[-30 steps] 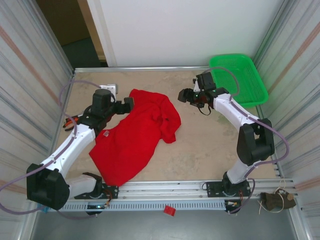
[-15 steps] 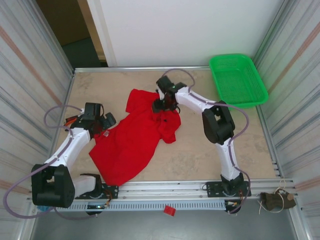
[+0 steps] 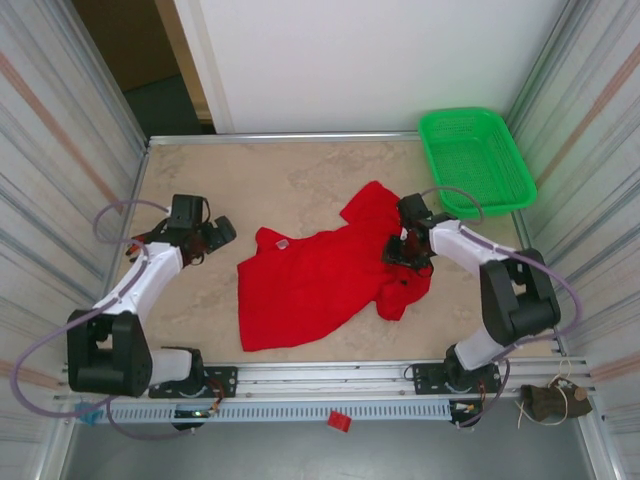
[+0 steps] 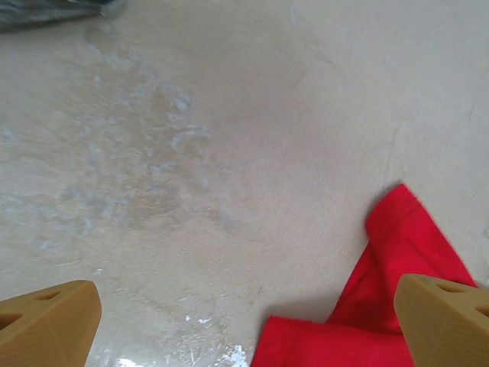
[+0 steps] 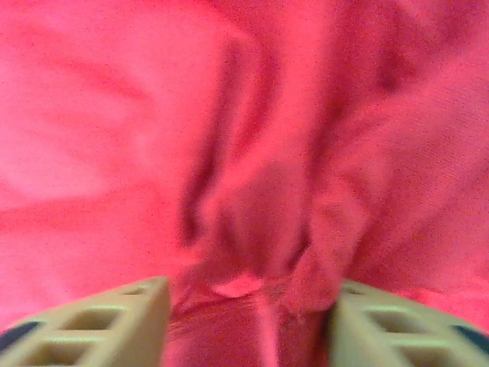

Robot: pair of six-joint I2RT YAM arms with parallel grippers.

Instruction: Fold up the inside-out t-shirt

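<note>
Shirt (image 3: pixel 320 285) lies crumpled on the table (image 3: pixel 300 180), right of centre. Right gripper (image 3: pixel 402 252) is opening over a bunched fold at its right side, jaws about half open. Left gripper (image 3: pixel 213 234) hangs wide open, empty, beside the shirt's left edge. Risk: the thick bunch slips out, or one-sided pulling twists the shirt instead of flattening it.

In the right wrist view the t-shirt (image 5: pixel 252 138) is blurred and its folds are not sharp, and the fingers (image 5: pixel 99 325) of the right tool (image 5: pixel 248 321) are cut off by the lower edge. In the left wrist view the lower edge also cuts off the fingertips (image 4: pixel 50 321) of the left tool (image 4: pixel 244 325) and a part of the t-shirt. From above, the pale mark (image 3: pixel 283 242) on the t-shirt is too small to read.
</note>
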